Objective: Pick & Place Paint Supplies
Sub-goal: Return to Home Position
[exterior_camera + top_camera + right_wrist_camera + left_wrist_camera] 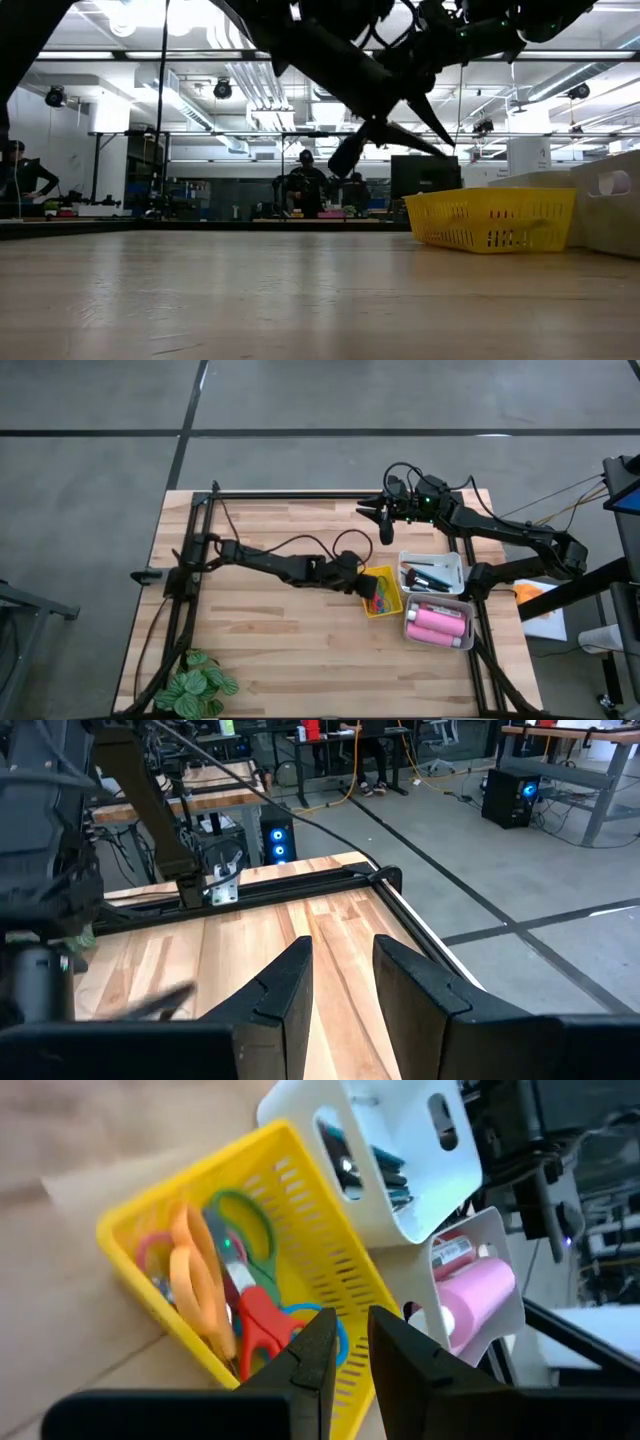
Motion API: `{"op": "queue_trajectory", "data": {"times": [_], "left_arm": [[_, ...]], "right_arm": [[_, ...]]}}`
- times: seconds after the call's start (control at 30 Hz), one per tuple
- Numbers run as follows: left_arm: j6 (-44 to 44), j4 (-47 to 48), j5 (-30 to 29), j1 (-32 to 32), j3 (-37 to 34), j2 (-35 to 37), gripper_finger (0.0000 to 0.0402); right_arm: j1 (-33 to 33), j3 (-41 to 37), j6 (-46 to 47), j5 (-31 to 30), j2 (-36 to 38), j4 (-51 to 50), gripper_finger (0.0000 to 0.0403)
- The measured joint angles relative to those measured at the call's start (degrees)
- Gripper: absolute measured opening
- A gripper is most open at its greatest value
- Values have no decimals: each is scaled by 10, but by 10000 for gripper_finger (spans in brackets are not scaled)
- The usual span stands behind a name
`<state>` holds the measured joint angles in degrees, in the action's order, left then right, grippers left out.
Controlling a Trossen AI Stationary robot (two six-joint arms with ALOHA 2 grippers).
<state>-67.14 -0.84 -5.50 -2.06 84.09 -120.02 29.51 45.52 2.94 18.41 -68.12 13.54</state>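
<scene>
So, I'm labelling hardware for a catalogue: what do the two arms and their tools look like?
Both arms are slim, black, jointed links. The left arm carries loose black cables looping at its wrist; the right arm shows small green lights near its wrist. The left tool and right tool each end in two flat, dark, tapering fingers.

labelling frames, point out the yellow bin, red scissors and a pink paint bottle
yellow bin (330,1255): left wrist view, slotted side wall
red scissors (262,1325): left wrist view, red handle
pink paint bottle (478,1288): left wrist view, pink body
</scene>
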Motion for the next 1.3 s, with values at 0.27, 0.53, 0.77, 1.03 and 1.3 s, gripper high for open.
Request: {"op": "queue_trajectory", "data": {"times": [0.27, 0.53, 0.77, 1.03, 1.3], "left_arm": [[119, 1, -1, 12, 0, 40, 54], [241, 26, -3, 14, 0, 69, 2], [356, 78, -3, 16, 0, 108, 1], [444, 151, -3, 32, -1, 168, 0], [511, 216, 0, 40, -2, 236, 0]], "right_arm": [[0, 0, 0, 0, 0, 0, 107], [0, 0, 0, 0, 0, 0, 107], [0, 0, 0, 0, 0, 0, 107], [0, 0, 0, -1, 0, 1, 107], [0, 0, 0, -1, 0, 0, 107]]}}
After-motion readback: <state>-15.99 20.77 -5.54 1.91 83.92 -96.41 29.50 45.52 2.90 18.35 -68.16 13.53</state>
